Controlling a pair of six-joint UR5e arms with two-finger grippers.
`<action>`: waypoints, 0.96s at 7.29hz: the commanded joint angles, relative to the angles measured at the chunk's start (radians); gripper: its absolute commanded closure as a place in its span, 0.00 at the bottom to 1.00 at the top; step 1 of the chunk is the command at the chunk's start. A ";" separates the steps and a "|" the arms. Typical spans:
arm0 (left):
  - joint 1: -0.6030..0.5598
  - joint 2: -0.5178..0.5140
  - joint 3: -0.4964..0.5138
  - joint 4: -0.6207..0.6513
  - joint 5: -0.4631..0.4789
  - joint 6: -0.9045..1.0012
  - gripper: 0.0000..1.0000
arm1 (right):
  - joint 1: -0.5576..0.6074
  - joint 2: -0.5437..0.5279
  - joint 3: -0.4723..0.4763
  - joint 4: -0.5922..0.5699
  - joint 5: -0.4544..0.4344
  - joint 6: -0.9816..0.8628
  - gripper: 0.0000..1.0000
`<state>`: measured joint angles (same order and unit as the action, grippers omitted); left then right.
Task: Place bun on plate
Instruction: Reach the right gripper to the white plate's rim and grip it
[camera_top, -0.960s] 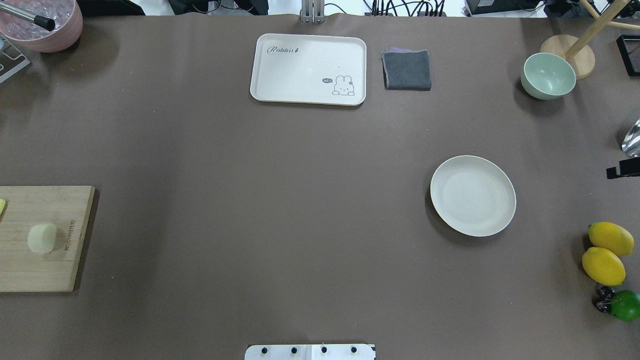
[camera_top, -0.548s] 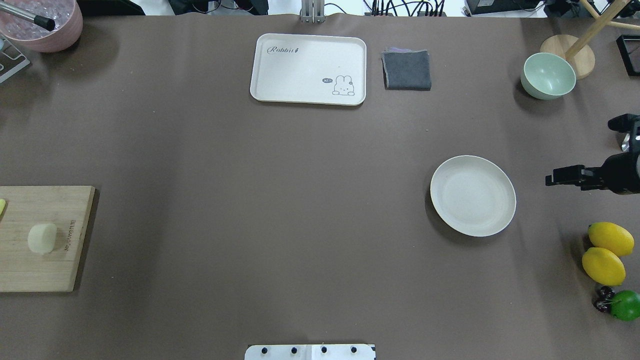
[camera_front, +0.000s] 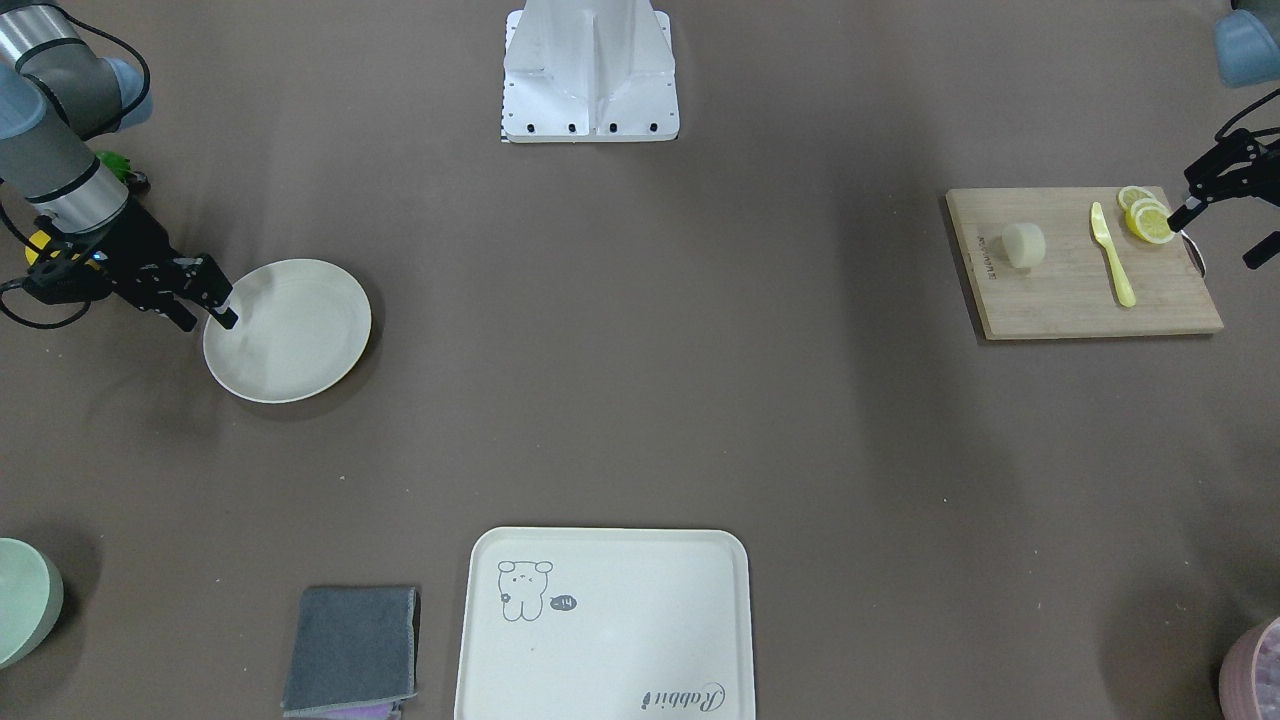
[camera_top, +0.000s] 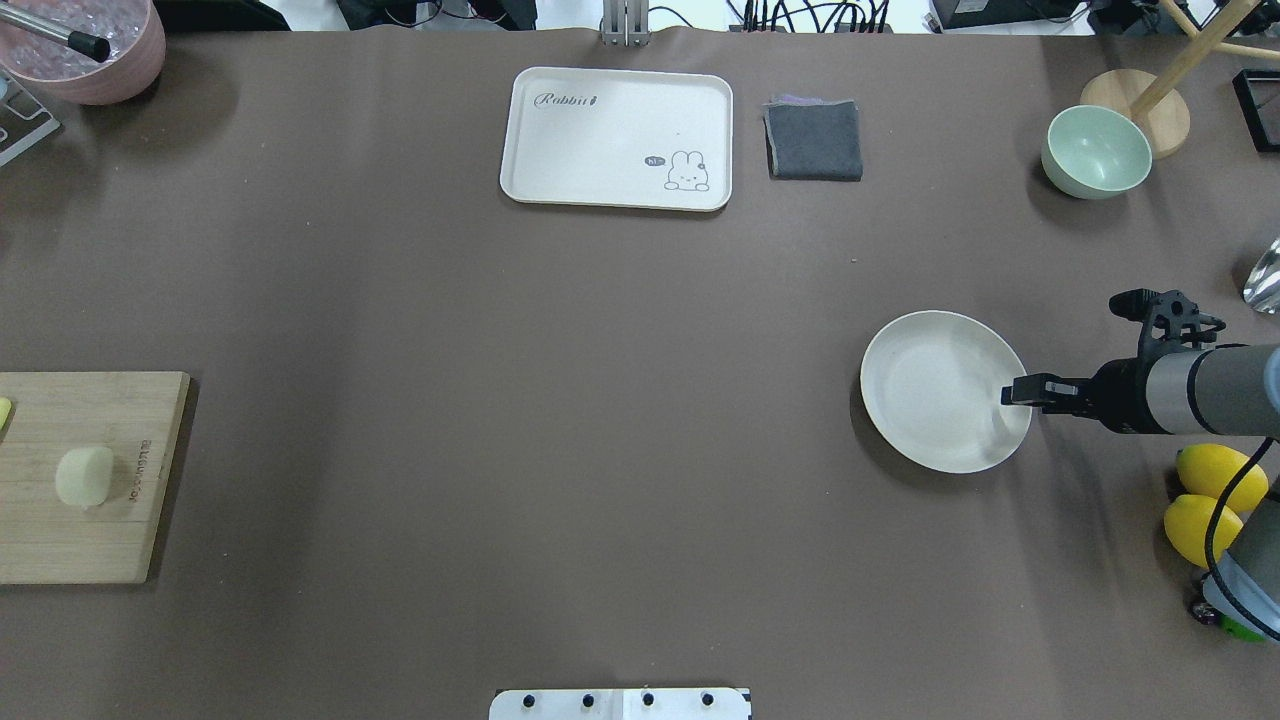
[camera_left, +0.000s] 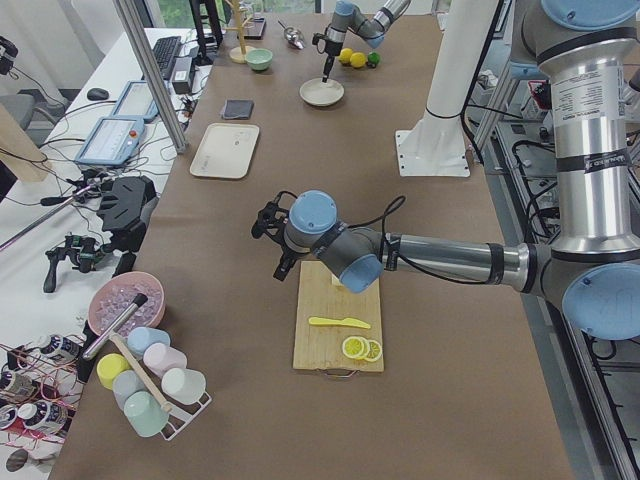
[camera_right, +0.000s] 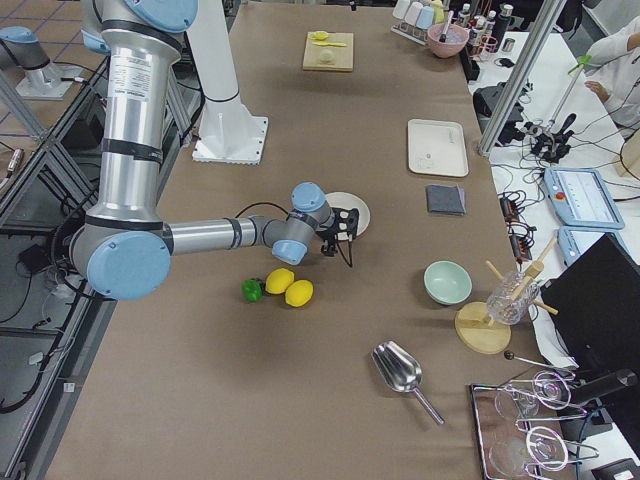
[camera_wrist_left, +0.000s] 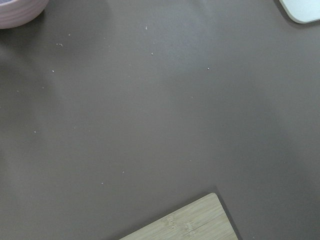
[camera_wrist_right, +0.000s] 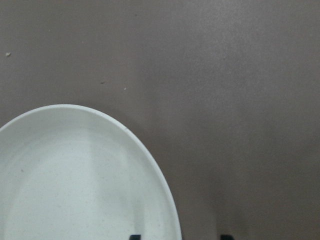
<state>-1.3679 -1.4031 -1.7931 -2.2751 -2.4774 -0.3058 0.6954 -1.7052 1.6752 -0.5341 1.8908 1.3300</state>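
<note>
the brown worktop (camera_top: 600, 420) keeps source and goal well apart: the wooden board (camera_top: 70, 545) at the robot's left edge, the plate (camera_top: 925, 395) bare on its right. the bun (camera_top: 84, 476) lies on the board, probably meant for a left-arm pickup. the right pincer (camera_top: 1012, 390) is part open and empty, its jaws either side of the plate's rim, perhaps to steady it; contact unclear. the left pincer (camera_front: 1215, 236) hangs wide and empty over the board's end.

Silver arms (camera_left: 440, 258), blue joints (camera_left: 318, 213), blk hands (camera_front: 207, 320)
</note>
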 joint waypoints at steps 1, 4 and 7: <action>-0.003 0.021 -0.003 -0.026 0.000 -0.001 0.02 | -0.054 -0.001 0.020 0.005 -0.036 0.029 1.00; -0.003 0.033 0.000 -0.044 0.000 -0.004 0.02 | -0.079 0.001 0.089 -0.009 -0.042 0.076 1.00; -0.003 0.033 0.003 -0.052 0.000 -0.007 0.02 | -0.170 0.170 0.184 -0.259 -0.146 0.277 1.00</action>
<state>-1.3714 -1.3704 -1.7917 -2.3256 -2.4774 -0.3116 0.5592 -1.6328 1.8105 -0.6453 1.7765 1.5057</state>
